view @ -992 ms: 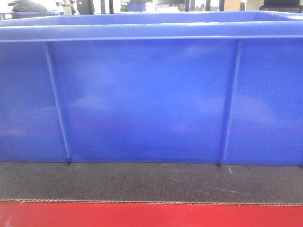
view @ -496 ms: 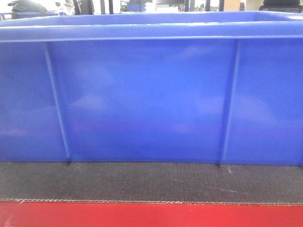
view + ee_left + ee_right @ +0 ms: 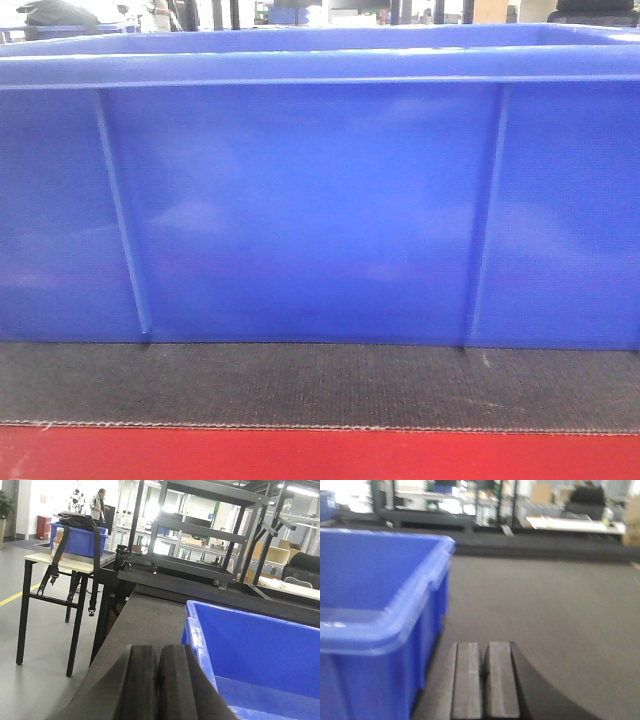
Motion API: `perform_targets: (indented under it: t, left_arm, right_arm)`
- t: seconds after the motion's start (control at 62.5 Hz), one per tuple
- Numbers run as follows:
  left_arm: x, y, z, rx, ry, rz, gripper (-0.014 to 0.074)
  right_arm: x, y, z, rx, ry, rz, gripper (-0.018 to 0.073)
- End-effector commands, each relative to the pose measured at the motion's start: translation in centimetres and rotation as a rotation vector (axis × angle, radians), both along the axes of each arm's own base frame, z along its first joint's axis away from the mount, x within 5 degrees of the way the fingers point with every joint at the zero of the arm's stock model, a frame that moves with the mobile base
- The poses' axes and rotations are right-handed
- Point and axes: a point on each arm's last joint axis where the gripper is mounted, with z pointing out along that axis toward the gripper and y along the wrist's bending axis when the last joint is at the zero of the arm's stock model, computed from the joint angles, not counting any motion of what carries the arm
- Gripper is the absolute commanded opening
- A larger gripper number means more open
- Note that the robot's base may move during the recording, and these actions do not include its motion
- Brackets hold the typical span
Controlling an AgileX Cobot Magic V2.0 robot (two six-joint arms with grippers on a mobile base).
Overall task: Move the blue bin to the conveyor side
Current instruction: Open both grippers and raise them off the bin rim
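- Workshop floor, grey and polished, lies beyond the belt in the left wrist view, with a black-legged side table [image 3: 52,560] carrying a second blue crate [image 3: 80,541] and a dark bag; steel racking [image 3: 200,535] stands behind.
- Blue bin [image 3: 310,210] sits on the conveyor [image 3: 300,385]; its base rests on the belt just behind the red border strip [image 3: 320,455].
- Left gripper [image 3: 159,685] is beside the bin's left outer wall, near the rim corner; its two black ribbed pads are pressed together with nothing between them.
- Right gripper [image 3: 482,680] is just beside the bin's right outer wall; its grey pads are nearly together, a thin seam showing, gripping nothing.
- Whether either gripper touches the bin wall cannot be told from these views.
- Progress, as judged: the bin already stands on the belt near the red edge, flanked by both arms. Whether this is its final place at the conveyor side cannot be confirmed; some sliding may remain.
- Materials: bin is glossy moulded plastic, smooth walls with thin vertical ribs and a thick rolled rim, interior apparently empty. Belt is matte dark grey with a fine woven texture, likely offering friction against sliding.
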Motion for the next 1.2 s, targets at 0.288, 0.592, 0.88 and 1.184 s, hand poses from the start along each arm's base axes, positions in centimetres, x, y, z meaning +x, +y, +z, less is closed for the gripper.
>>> perform_targets:
  t: [0.288,0.592,0.88,1.184]
  left_arm:
    - [0.0,0.0,0.1,-0.002,-0.020,0.000,0.0003]
    - [0.0,0.0,0.1,-0.002,-0.020,0.000,0.0003]
    - [0.0,0.0,0.1,-0.002,-0.020,0.000,0.0003]
    - [0.0,0.0,0.1,-0.002,-0.020,0.000,0.0003]
  right_arm:
    - [0.9,0.1,-2.7,0.017,-0.104,0.009,-0.0082]
    - [0.9,0.2,-2.8,-0.004,-0.094,0.022,-0.0082]
    - [0.9,0.2,-2.8,-0.004,-0.094,0.022,-0.0082]
    - [0.9,0.2,-2.8,0.037,-0.093,0.021,-0.0082]
